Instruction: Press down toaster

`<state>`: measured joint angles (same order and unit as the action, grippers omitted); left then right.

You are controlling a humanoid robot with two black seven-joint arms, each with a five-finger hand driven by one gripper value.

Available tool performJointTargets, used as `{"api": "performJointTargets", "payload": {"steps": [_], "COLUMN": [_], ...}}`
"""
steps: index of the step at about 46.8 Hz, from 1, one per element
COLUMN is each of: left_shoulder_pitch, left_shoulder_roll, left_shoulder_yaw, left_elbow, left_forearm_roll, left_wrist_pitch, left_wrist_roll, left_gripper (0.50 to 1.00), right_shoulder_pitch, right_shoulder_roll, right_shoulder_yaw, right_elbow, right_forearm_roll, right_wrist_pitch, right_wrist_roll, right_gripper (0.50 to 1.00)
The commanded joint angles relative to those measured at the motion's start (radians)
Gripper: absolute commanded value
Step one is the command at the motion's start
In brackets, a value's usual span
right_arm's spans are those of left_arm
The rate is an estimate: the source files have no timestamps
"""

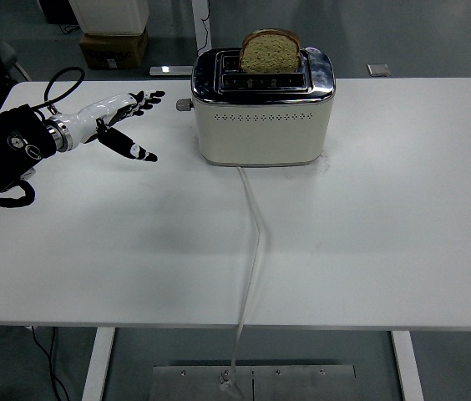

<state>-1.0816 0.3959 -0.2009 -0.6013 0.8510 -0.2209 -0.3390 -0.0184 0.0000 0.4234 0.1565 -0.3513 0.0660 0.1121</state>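
A cream and chrome toaster (262,109) stands at the back middle of the white table (369,234). A slice of brown bread (270,51) sticks up out of its far slot. A small round lever knob (184,104) juts from the toaster's left end. My left hand (127,117) is white with black fingertips. It hovers over the table left of the toaster, fingers spread and empty. Its fingertips (154,95) point at the knob, a short gap away. The right arm is out of view.
The toaster's white cord (252,251) runs from its front base across the table and over the near edge. A cardboard box (112,46) sits on the floor behind the table at the left. A black cable (56,82) loops above my left forearm.
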Motion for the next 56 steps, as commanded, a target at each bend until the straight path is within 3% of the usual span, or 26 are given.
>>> {"api": "performJointTargets", "payload": {"steps": [1, 56], "left_shoulder_pitch": [-0.001, -0.009], "left_shoulder_roll": [0.000, -0.029], "left_shoulder_yaw": [0.000, 0.011], "left_elbow": [0.000, 0.002], "left_forearm_roll": [0.008, 0.105], "left_wrist_pitch": [0.000, 0.006], "left_wrist_roll": [0.000, -0.002], "left_gripper": [1.000, 1.000], "right_shoulder_pitch": [0.000, 0.000], "right_shoulder_roll": [0.000, 0.000], "right_shoulder_yaw": [0.000, 0.000], "right_elbow": [0.000, 0.000], "right_forearm_roll": [0.000, 0.000], "right_wrist_pitch": [0.000, 0.000], "right_wrist_roll": [0.000, 0.000], "right_gripper": [1.000, 1.000]}}
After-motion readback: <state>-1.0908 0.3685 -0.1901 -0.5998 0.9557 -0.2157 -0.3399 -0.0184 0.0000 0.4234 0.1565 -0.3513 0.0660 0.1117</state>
